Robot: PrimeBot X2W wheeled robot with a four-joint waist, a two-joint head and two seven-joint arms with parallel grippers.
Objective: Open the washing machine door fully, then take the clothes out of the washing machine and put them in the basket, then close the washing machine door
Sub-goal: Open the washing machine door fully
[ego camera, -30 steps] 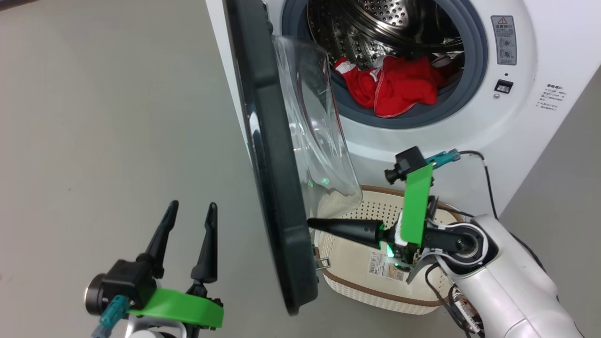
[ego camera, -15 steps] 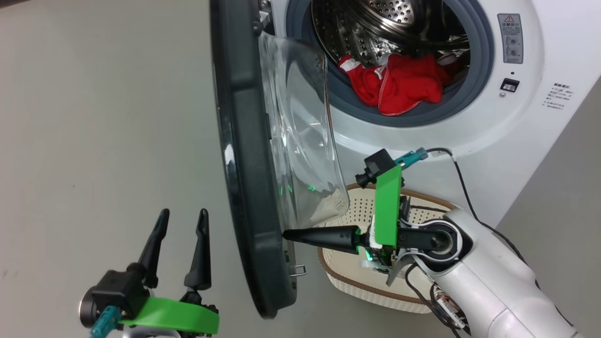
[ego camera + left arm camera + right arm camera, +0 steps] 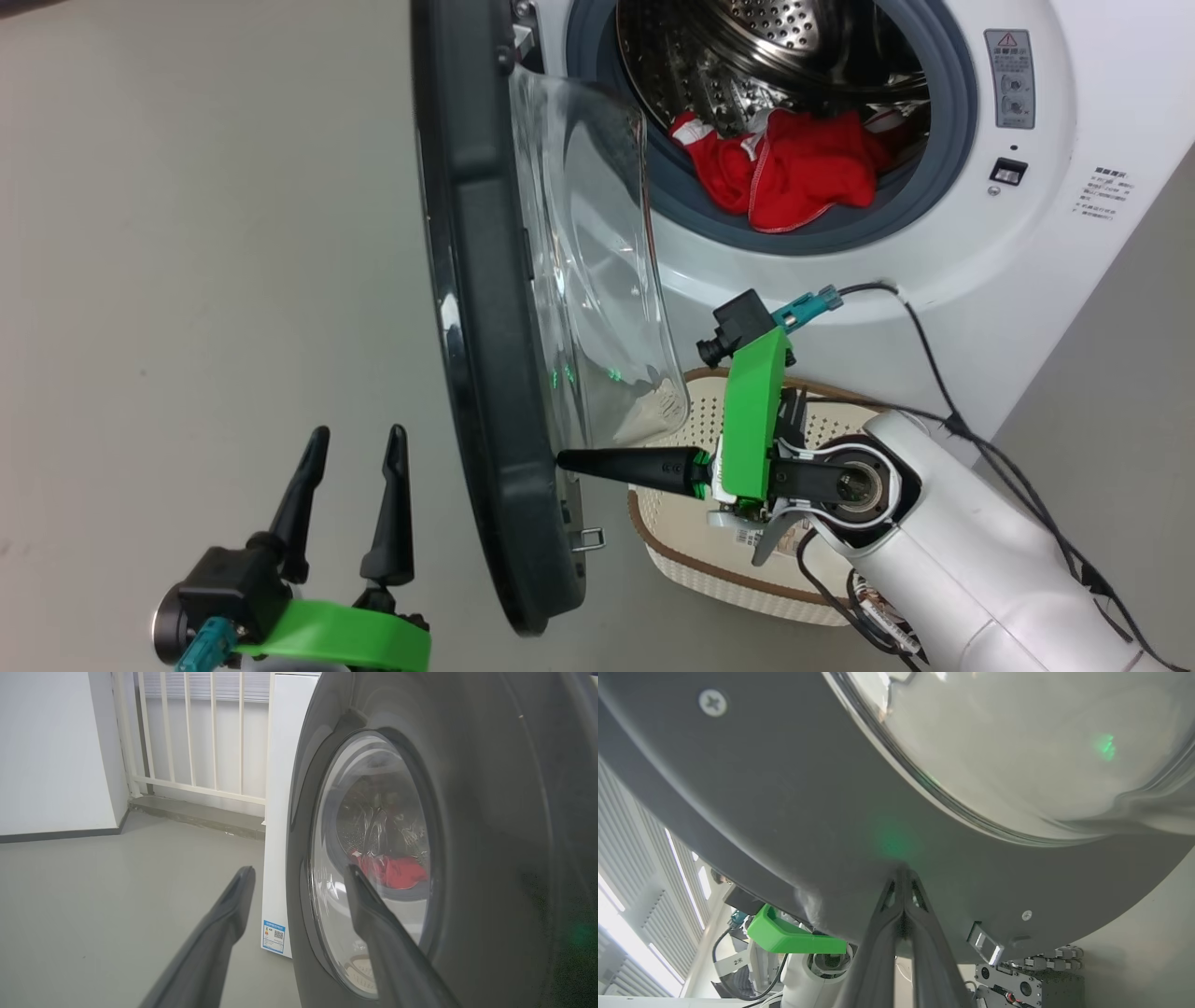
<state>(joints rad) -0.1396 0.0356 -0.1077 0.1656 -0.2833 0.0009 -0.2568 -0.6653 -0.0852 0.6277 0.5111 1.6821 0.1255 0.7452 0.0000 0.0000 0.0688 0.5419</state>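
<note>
Clothes [image 3: 794, 177] lie in the washing machine [image 3: 840, 280]; basket [image 3: 695, 574] stands before it, right of the door [image 3: 485, 373].

The head view's top edge cuts off the door [image 3: 485, 373] and the upper drum [image 3: 747, 56]. The basket [image 3: 691, 560] is half hidden behind the door's glass [image 3: 597, 280] and the right arm [image 3: 962, 569]. The labels [image 3: 1106, 191] on the machine [image 3: 840, 280] are too small to read. In the left wrist view, the clothes [image 3: 392, 870] are a blur through the glass, the door runs off the right edge, and the side sticker [image 3: 273, 935] is unreadable. In the right wrist view, the glass runs off the top and right edges.
</note>
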